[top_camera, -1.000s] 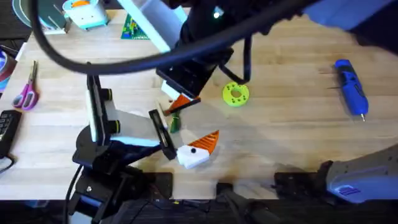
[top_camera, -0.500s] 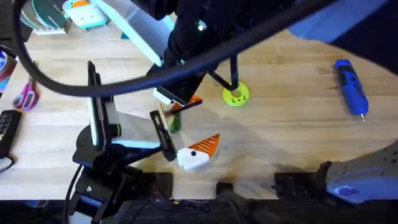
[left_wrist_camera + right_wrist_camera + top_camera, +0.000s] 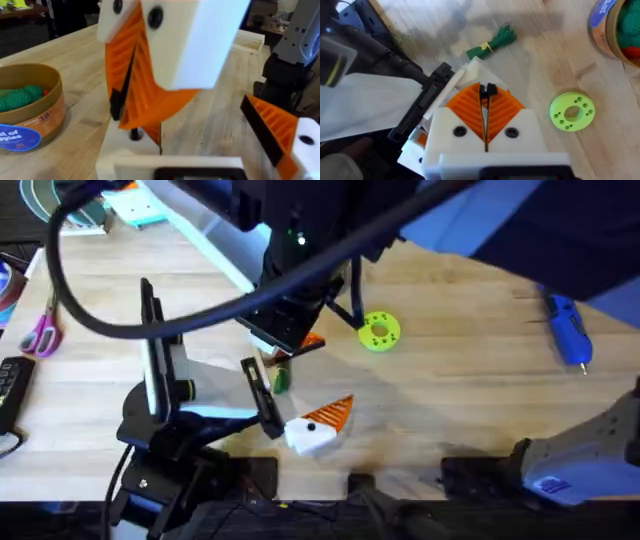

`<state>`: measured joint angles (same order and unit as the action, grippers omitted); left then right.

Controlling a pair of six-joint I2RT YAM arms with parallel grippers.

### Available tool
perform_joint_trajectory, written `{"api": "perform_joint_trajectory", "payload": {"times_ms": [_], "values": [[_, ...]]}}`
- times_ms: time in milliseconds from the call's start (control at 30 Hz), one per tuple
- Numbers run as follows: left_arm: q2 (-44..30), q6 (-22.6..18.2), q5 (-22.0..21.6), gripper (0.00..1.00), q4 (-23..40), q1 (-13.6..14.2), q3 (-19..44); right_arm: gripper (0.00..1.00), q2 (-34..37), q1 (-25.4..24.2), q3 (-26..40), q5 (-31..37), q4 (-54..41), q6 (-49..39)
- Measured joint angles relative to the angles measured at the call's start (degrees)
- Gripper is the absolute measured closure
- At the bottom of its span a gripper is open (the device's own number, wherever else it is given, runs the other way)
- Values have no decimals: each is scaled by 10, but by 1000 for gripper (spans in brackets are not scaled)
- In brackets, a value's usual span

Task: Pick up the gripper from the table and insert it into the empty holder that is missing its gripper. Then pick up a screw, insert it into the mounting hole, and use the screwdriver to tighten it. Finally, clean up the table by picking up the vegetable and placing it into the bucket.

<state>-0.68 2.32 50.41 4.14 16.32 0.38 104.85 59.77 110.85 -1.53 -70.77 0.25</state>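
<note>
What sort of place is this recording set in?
Probably a robotics lab or workshop bench: a wooden table with a blue powered screwdriver, pink-handled scissors and spare white-and-orange printed parts.

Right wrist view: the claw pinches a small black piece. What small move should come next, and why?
Probably ease the right claw slightly forward, shut: the small black piece is pinched at its tips, just short of the white block ahead.

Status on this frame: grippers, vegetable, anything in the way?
Right gripper shut, pads together, close to left gripper. Vegetable lying on table, not in bucket. Nothing on it; green disc apart.
</note>
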Motion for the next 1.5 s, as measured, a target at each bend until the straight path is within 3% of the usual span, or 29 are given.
{"api": "perform_joint_trajectory", "payload": {"times_ms": [400,433,533,600,800,833,1133,1433,1500], "values": [[0,0,6,9,1,0,0,994,12,0,0,0,-11,0],[0,0,7,8,1,0,0,919,12,0,0,-2,-12,2],[0,0,7,8,1,0,0,843,12,0,0,-2,-13,5],[0,0,7,8,1,0,0,717,11,0,0,-2,-13,11],[0,0,8,7,1,0,0,72,-21,-4,0,-2,-26,16],[0,0,8,8,1,0,0,46,-33,-7,0,-2,-27,16],[0,0,8,8,1,0,0,32,-163,-73,2,-2,-98,17],[0,0,8,5,1,0,0,28,-232,-134,5,-2,-156,17],[0,-2,8,88,1,0,0,28,-240,-136,5,-2,-165,14]]}}
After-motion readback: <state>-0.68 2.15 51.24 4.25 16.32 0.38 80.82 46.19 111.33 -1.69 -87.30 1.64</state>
